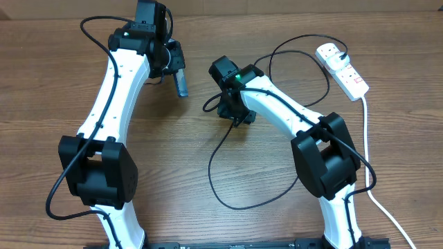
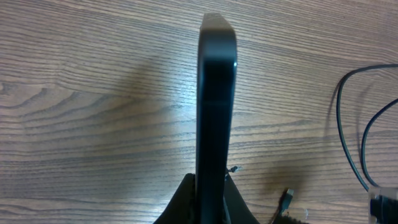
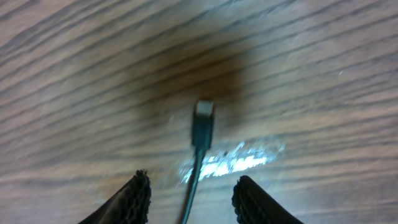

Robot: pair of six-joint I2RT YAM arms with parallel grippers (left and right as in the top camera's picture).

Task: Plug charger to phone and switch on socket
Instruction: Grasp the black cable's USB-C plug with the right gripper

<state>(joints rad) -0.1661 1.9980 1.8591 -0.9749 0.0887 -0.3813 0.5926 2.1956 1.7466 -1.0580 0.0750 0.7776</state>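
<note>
The left gripper [image 1: 174, 69] pinches the phone [image 2: 216, 99] on edge. Right of the phone, the right gripper [image 3: 194, 193] hangs spread around the tip of the charger [image 3: 200, 124]. Grasping it seems the step in hand, so it must close next. Farther right lies the socket [image 1: 344, 70].

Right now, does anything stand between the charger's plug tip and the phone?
Nothing visible does. The phone, gripped edge-on by the left fingers, and the plug tip between the right fingers have only bare table between them.
</note>
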